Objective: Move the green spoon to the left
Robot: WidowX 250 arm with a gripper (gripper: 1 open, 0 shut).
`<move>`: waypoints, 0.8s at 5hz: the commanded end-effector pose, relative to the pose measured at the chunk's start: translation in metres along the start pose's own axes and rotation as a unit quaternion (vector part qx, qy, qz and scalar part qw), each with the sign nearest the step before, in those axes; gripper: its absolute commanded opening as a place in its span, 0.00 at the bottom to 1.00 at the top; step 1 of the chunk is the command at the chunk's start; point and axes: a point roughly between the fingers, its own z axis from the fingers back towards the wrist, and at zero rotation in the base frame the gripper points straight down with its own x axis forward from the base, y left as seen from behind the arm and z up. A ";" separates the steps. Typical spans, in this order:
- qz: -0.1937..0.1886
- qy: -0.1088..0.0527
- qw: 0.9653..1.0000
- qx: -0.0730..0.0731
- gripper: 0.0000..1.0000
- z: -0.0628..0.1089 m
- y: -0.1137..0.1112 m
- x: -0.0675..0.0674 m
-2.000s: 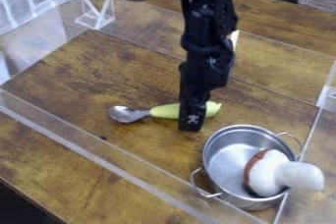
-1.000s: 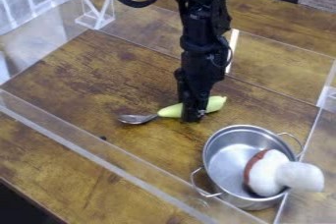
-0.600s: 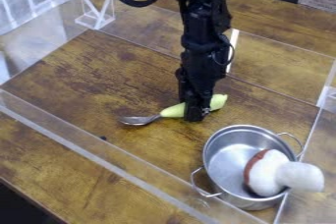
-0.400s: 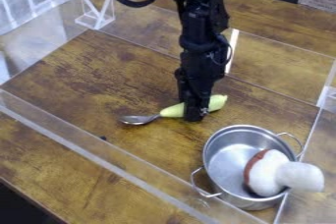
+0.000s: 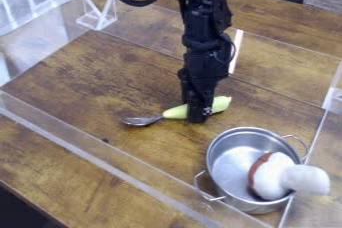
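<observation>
The green spoon (image 5: 178, 112) lies on the wooden table, its silver bowl (image 5: 138, 121) to the left and its yellow-green handle running right. My gripper (image 5: 198, 112) points straight down from the black arm (image 5: 203, 42) and is shut on the handle's middle, its tips down at table level. Part of the handle is hidden behind the fingers.
A silver pot (image 5: 235, 162) stands at the lower right with a white-and-red mushroom toy (image 5: 285, 179) resting in it. A clear acrylic wall (image 5: 80, 142) runs along the front and left of the table. A white rack (image 5: 96, 10) stands at the back left.
Since two seconds ago the gripper has sunk onto the spoon's handle and the spoon has shifted slightly. Over the last second nothing visibly moved.
</observation>
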 end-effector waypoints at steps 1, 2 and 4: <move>0.012 -0.014 1.000 0.023 0.00 0.024 0.006 0.004; 0.018 -0.017 0.999 0.034 0.00 0.037 0.005 0.007; 0.093 -0.024 0.993 0.071 0.00 0.095 0.027 -0.018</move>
